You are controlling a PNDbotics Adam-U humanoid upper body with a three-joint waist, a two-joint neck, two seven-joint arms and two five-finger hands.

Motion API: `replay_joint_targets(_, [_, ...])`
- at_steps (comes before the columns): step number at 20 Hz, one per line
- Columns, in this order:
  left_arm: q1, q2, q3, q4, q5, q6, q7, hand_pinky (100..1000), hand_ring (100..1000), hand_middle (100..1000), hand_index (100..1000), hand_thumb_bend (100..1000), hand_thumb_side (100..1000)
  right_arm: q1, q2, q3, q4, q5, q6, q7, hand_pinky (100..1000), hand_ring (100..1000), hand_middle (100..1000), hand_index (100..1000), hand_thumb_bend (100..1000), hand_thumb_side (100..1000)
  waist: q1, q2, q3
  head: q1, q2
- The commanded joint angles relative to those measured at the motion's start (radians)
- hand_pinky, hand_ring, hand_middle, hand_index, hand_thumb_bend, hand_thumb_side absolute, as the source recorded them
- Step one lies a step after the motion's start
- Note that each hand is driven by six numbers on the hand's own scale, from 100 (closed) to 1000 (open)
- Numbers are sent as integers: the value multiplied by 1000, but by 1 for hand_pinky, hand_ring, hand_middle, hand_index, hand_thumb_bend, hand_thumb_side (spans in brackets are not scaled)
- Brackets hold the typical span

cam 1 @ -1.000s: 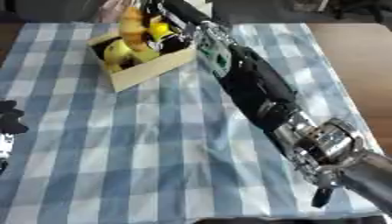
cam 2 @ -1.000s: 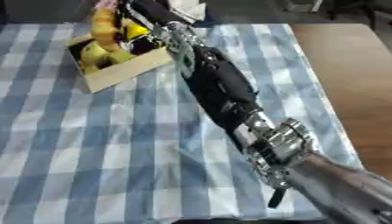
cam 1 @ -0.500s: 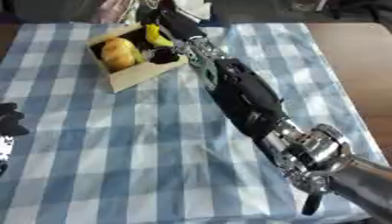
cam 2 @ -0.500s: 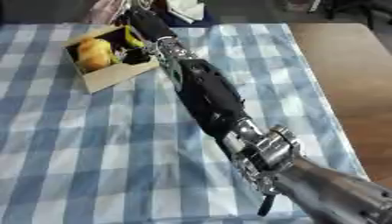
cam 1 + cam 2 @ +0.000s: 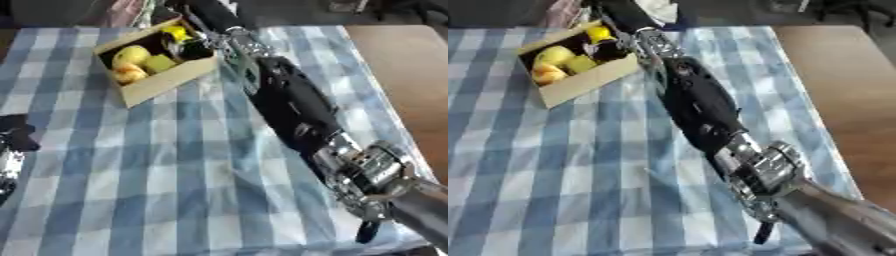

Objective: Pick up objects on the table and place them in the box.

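Blue and white checked tablecloth [image 5: 157, 180] over most of the frame, bare brown tabletop [image 5: 402, 75] along the right edge. Cardboard box [image 5: 166, 80] in the upper left of the frame, set askew on the cloth, open at the top. Inside the box: a pale yellow round fruit [image 5: 131, 54] in its left part, a green-yellow piece [image 5: 160, 63] just beside it, an orange-tinged piece [image 5: 129, 76] toward the near left wall, and a bright yellow item [image 5: 176, 33] at the far corner. Something dark [image 5: 194, 50] in the right part of the box, too blurred to name.

Right arm [image 5: 293, 107] running as a long diagonal from the lower right corner up to the top centre, black shell with a silver joint [image 5: 372, 170] low in the frame. Right hand [image 5: 199, 11] at the top centre, above the far right corner of the box, mostly in view; cannot tell how far open, nor whether anything is held.

Left hand [image 5: 12, 145] at the left edge, mid-height, black fingers over the cloth, only partly shown; finger position not clear.
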Motion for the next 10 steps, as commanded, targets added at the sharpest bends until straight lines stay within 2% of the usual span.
replay_joint_targets(1, [-1,14,16,-11,-5,2,16,704,545,603,764,246,661,24,-94,40,-176,-173,-19,38,829,744,749,878,100,388,10,-27,-17,29,5])
replay_joint_targets(5, [8,18,24,-9,-7,6,31,703,546,603,763,241,664,152,-176,57,-420,-437,16,91,825,728,739,874,100,398,9,-31,-55,56,5])
replay_joint_targets(8, [17,19,28,-5,-8,10,44,703,546,604,763,237,665,268,-201,33,-575,-606,42,119,827,723,738,872,100,404,11,-35,-86,74,5])
replay_joint_targets(10, [20,19,28,-4,-8,11,50,703,547,605,763,235,666,340,-211,9,-653,-687,50,128,826,720,736,870,100,403,12,-38,-99,83,5])
